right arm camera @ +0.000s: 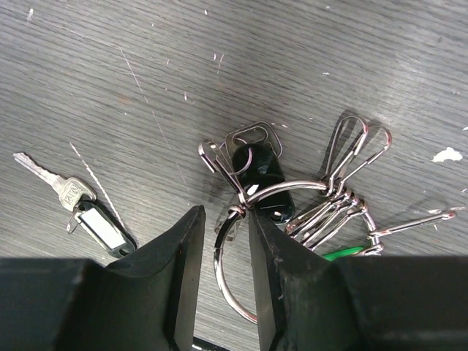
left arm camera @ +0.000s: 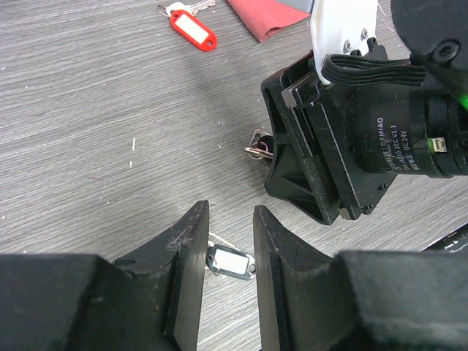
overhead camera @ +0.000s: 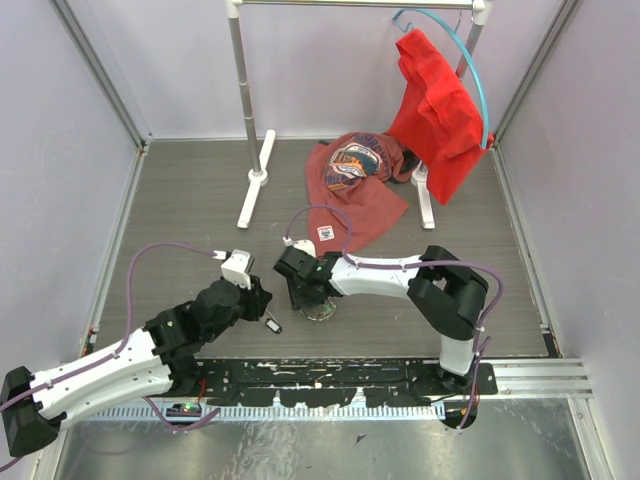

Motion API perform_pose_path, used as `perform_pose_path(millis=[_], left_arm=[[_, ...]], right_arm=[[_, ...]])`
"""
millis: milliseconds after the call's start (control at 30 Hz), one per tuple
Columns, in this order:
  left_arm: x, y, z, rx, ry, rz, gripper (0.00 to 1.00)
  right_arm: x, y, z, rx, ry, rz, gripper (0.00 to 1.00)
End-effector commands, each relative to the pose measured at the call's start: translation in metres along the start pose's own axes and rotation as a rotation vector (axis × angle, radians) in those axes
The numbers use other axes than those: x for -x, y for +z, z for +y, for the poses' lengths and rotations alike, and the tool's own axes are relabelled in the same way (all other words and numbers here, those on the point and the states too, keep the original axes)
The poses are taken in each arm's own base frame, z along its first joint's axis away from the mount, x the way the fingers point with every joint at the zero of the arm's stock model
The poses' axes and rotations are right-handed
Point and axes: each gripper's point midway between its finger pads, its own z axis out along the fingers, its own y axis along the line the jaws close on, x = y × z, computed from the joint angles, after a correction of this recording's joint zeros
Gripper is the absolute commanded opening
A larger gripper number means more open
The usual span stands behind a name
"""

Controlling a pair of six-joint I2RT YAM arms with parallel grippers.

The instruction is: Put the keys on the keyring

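The keyring [right arm camera: 235, 272], a silver wire ring with a black tag [right arm camera: 259, 179], several clips [right arm camera: 355, 150] and a bit of green tag [right arm camera: 342, 253], lies on the grey floor. My right gripper [right arm camera: 225, 216] is open and straddles the ring; the ring touches the right finger, with a gap to the left one. A key with a black-and-white tag [right arm camera: 95, 223] lies to its left. My left gripper [left arm camera: 230, 212] is open right above that tag [left arm camera: 231, 262], which lies on the floor below the fingers. In the top view the two grippers [overhead camera: 262, 303] [overhead camera: 312, 298] are close together.
A key with a red tag [left arm camera: 191, 29] lies further out. A red shirt [overhead camera: 355, 190] is spread on the floor behind the grippers. A second red shirt [overhead camera: 440, 110] hangs on a blue hanger from a white rack [overhead camera: 255, 150]. Pale lavender walls enclose the area.
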Motion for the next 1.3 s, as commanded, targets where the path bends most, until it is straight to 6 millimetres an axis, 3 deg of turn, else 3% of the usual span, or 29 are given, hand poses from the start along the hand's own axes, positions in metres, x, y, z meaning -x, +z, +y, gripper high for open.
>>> perform_pose_path(millis=[0,267,400,500,667,967,1100,1267], left_arm=[[0.012,-0.001,-0.001,0.002,-0.001,-0.034,0.38],[0.014,-0.002,-0.002,-0.002,0.006,-0.038,0.38],[0.019,-0.003,-0.004,-0.010,0.008,-0.047,0.38],[0.030,-0.008,-0.011,-0.034,0.008,-0.067,0.38],[0.059,-0.021,-0.030,-0.119,0.022,-0.122,0.39],[0.138,-0.068,-0.096,-0.424,0.108,-0.284,0.42],[0.162,-0.083,-0.119,-0.517,0.174,-0.314,0.42],[0.185,-0.090,-0.132,-0.545,0.245,-0.353,0.43]], right_arm=[[0.021,-0.005,0.011,0.008,0.026,-0.068,0.35],[0.027,-0.011,0.011,0.010,0.033,-0.093,0.17],[0.034,-0.026,0.014,0.039,0.033,-0.130,0.07],[0.042,-0.044,0.017,0.076,0.038,-0.171,0.06],[0.064,-0.099,0.027,0.193,0.087,-0.295,0.06],[0.118,-0.218,0.038,0.427,0.261,-0.579,0.04],[0.131,-0.267,0.038,0.539,0.355,-0.673,0.04],[0.135,-0.311,0.033,0.665,0.451,-0.752,0.04]])
